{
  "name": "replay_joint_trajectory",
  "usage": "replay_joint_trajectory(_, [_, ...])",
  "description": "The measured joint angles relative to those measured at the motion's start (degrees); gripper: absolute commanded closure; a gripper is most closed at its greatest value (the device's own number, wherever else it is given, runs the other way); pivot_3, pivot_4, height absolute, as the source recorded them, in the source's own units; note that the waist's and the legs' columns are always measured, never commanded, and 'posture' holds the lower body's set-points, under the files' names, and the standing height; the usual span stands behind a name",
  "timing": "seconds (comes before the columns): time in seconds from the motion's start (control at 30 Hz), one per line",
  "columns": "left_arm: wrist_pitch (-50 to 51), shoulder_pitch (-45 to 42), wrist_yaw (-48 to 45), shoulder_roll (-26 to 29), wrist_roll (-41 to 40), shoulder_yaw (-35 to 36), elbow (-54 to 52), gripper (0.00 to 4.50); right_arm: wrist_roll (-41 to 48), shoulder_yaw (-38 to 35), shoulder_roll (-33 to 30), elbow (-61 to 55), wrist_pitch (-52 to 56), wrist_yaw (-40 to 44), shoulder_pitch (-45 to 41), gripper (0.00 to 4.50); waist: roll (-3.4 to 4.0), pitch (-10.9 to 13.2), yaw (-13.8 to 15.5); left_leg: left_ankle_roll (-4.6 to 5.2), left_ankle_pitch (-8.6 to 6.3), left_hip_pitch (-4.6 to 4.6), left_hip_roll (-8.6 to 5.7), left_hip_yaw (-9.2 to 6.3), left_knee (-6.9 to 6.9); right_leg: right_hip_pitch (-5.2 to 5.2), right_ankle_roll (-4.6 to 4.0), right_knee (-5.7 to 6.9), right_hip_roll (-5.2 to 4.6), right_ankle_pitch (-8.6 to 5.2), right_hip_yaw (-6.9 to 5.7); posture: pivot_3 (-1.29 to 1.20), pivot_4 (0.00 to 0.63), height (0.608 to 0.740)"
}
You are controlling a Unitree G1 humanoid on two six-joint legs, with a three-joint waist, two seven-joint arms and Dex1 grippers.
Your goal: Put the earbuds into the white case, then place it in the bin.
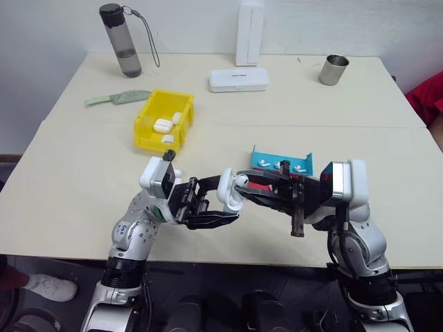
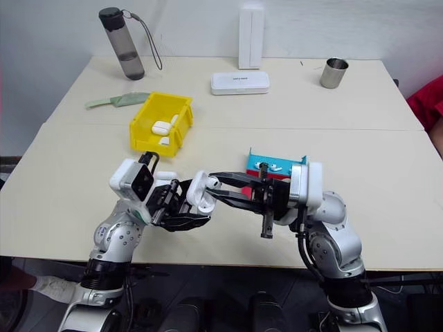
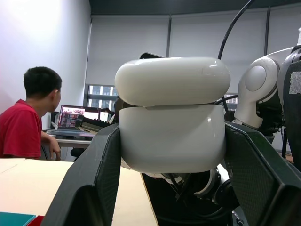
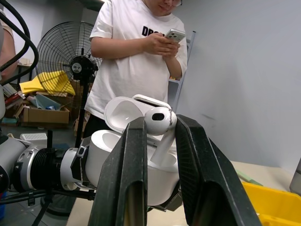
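Fingers of the left gripper (image 1: 225,207) are clamped on the white case (image 1: 229,192), pressing its two narrow ends; in the left wrist view the case (image 3: 171,122) sits snug between the two black fingers (image 3: 94,183), its rounded lid on top. From the right wrist view the lid stands tipped open, showing a smooth hollow inside. The right gripper (image 4: 159,141) meets it from the other side, its two dark, flat, matte fingers (image 4: 129,179) drawn nearly together on one earbud (image 4: 160,129), glossy white with a round head and a short stem. The stem slants down toward the open mouth of the case; whether its tip already touches the case I cannot tell, since the fingers hide that spot.

Both grippers hover above the near edge of the pale bench (image 1: 83,180), case and earbud held in the air between them. Behind the right gripper lies a blue and red tray (image 1: 282,163) with more earbuds (image 1: 280,166) resting on it, partly hidden by the arm. Further back on the left stands the yellow bin (image 1: 147,123), a bright plastic box with a low lip, holding several white cases (image 1: 163,126); their number is hard to make out. At the far side of the bench lie a flat white box (image 1: 239,79), a grey bottle (image 1: 122,41) with a strap, a metal cup (image 1: 333,70) and a pale green tool (image 1: 118,98).
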Motion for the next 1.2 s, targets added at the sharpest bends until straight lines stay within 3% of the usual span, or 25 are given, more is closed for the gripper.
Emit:
replay_joint_trajectory(0.37, [-0.10, 0.07, -0.10, -0.56, 0.39, -0.07, 0.00, 1.72, 0.62, -0.62, -1.43, -0.82, -1.13, -0.38, 0.90, 4.07, 0.00, 0.00, 0.02, 0.00, 0.00, 0.00, 0.00, 0.00, 0.00, 0.00, 0.00, 0.00, 0.00, 0.00, 0.00, 0.00, 0.150, 0.740])
replay_joint_trajectory(0.8, [-1.42, 0.30, -0.63, -1.39, -1.09, 1.20, -0.12, 1.72, 0.70, 1.22, 0.52, -0.28, 2.22, -2.28, -6.53, 4.07, 0.00, 0.00, -0.02, 0.00, 0.00, 0.00, 0.00, -0.02, 0.00, 0.00, 0.00, -0.02, 0.00, 0.00, -0.01, 0.00, 0.150, 0.740])
replay_joint_trajectory(1.2, [-3.23, 1.25, -0.58, -3.35, -0.88, 1.05, -0.05, 1.72, 2.02, 0.60, 0.48, 0.00, 5.09, -1.52, -7.04, 4.07, 0.00, 0.00, -0.01, 0.00, 0.00, -0.01, 0.00, -0.01, 0.00, 0.00, 0.00, -0.02, 0.00, 0.00, -0.01, 0.00, 0.150, 0.740])
